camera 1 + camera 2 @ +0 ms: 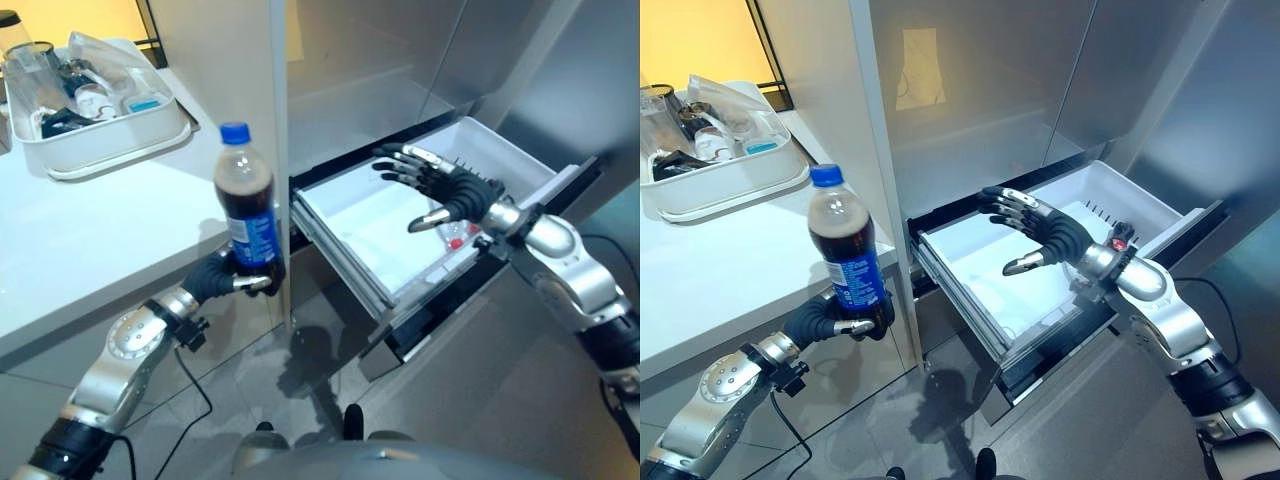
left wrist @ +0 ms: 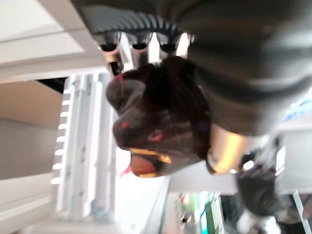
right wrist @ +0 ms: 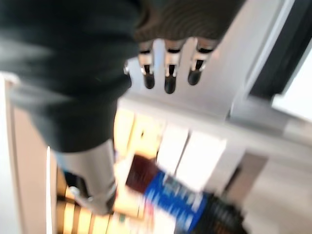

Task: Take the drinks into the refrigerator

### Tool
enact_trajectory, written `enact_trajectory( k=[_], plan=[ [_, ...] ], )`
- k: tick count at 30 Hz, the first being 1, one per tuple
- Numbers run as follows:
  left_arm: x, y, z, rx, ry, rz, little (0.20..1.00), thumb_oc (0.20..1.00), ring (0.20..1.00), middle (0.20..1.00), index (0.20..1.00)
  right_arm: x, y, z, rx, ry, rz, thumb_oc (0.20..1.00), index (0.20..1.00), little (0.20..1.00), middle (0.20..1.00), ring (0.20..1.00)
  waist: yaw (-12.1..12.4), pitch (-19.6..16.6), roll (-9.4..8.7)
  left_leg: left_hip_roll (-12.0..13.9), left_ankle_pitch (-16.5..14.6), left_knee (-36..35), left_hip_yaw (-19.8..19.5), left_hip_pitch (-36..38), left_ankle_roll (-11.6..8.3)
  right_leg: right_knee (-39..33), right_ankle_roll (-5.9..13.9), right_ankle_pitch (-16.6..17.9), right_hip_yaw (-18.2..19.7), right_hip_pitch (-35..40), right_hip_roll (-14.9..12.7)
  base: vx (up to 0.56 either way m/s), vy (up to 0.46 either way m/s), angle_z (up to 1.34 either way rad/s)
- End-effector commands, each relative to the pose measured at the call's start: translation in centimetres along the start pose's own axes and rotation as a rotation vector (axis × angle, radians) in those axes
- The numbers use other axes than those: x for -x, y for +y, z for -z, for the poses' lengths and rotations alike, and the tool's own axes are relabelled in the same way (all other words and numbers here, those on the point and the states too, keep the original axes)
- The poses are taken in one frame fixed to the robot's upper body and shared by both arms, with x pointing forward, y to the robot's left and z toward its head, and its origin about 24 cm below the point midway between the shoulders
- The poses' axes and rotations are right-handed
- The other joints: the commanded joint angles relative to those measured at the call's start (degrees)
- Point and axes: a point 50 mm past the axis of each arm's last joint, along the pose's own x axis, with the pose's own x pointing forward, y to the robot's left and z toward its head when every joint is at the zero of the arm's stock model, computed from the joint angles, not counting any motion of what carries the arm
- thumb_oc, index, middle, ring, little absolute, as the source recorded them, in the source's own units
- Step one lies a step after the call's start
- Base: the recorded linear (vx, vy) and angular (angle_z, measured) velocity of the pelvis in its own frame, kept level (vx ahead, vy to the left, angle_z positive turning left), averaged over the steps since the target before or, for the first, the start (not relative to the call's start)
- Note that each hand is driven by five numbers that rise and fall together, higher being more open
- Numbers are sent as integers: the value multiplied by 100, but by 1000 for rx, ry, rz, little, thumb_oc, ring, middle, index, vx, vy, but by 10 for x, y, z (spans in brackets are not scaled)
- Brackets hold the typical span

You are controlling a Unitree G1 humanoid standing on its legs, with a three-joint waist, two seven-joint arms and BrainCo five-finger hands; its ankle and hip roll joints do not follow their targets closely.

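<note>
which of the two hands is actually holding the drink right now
The left hand: its fingers curl round the base of the upright cola bottle beside the white counter. The right hand hangs open over the pulled-out white drawer, holding nothing.

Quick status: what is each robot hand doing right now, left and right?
Left robot hand: closed around the cola bottle, held upright beside the counter.
Right robot hand: open, holding nothing, above the open drawer.
</note>
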Motion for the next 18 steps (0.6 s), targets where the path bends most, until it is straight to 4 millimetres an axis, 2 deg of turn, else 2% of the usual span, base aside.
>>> enact_trajectory(
  k=[1,2,4,6,7,9,10,12,14,18],
  plan=[
    [-25,10,-61,-141,-279,27,200,200,200,200,200,-22,8,-25,-22,-113,-98,1000,1000,1000,1000,1000,150,-207,57,-145,-387,8,-408,70,181,541,318,-550,-101,127,-70,0,0,0],
    [-25,10,-60,-140,-278,27,200,200,200,200,200,-22,8,-24,-23,-112,-98,1000,1000,1000,1000,1000,147,-212,71,-135,-449,8,-414,107,183,533,325,-598,-103,168,-60,0,0,0],
    [-30,9,-58,-150,-270,22,200,200,200,200,200,-32,20,-21,-92,-139,-138,1000,1000,1000,1000,1000,150,-200,93,-138,-446,8,-403,106,187,537,324,-599,-98,162,-62,-19,-1,-1],
    [-33,9,-59,-174,-267,27,200,200,200,200,200,-36,24,-18,-129,-152,-142,1000,1000,1000,1000,1000,152,-195,83,-152,-383,8,-391,64,188,547,316,-551,-98,112,-73,-37,0,-1],
    [-38,6,-56,-192,-258,27,200,200,200,200,200,-46,40,-14,-214,-166,-206,1000,1000,1000,1000,1000,158,-186,92,-156,-389,8,-386,66,194,551,310,-557,-88,112,-71,0,0,0],
    [-43,4,-53,-204,-246,16,200,200,200,200,200,-51,51,-9,-300,-174,-237,1000,1000,1000,1000,1000,159,-177,92,-153,-392,8,-383,70,196,556,308,-562,-94,112,-71,-1,-3,-2],
    [-43,4,-53,-204,-246,16,200,200,200,200,200,-51,51,-9,-300,-173,-237,1000,1000,1000,1000,1000,158,-177,92,-153,-393,8,-383,70,196,556,308,-562,-95,113,-71,-3,-4,-5],
    [-46,2,-50,-234,-237,10,200,200,200,200,200,-59,72,-13,-400,-206,-326,1000,1000,1000,1000,1000,169,-175,86,-156,-396,8,-392,65,202,547,302,-570,-88,123,-67,-4,-1,-2],
    [-47,1,-45,-245,-219,-3,200,200,200,200,200,-64,82,-15,-439,-218,-366,1000,1000,1000,1000,1000,173,-167,88,-155,-393,8,-392,62,205,556,298,-574,-90,117,-69,0,0,0],
    [-48,1,-42,-281,-199,-10,200,200,200,200,200,-72,91,-17,-472,-230,-397,1000,1000,1000,1000,1000,202,-162,90,-163,-398,8,-385,66,212,565,291,-581,-88,116,-67,0,0,0]
  ],
)
